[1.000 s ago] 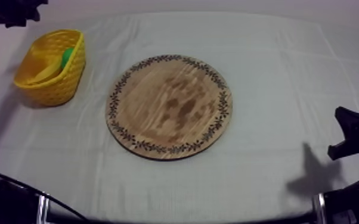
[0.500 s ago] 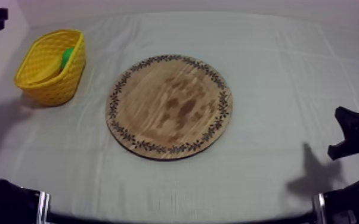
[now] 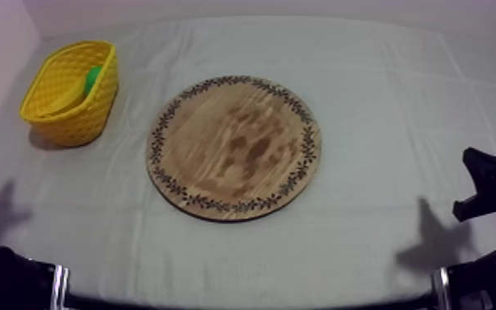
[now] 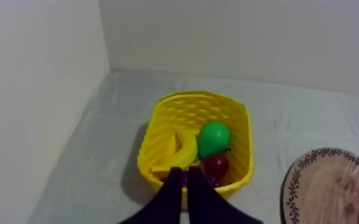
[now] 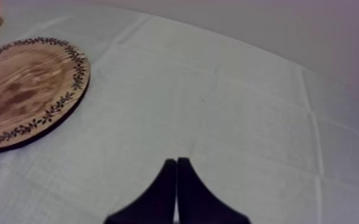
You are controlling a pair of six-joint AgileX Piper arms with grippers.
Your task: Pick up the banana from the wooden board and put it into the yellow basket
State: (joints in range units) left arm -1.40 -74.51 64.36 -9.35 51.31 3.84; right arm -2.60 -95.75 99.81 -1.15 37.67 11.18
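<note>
Banana [image 4: 182,152] sits in yellow basket [image 3: 86,114], 10 o'clock from wooden board [image 3: 233,148]; L gripper [image 4: 182,173] and R gripper [image 5: 176,162] both pinched together, holding nothing.

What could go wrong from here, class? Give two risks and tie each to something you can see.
1. The left claw, shut, points at the near rim of the yellow basket; its height above is unclear, so a low move might catch the rim and tip the basket.
2. The banana leans on the basket's wall beside the pear and small red fruit; a jolt could perhaps spill it.
</note>
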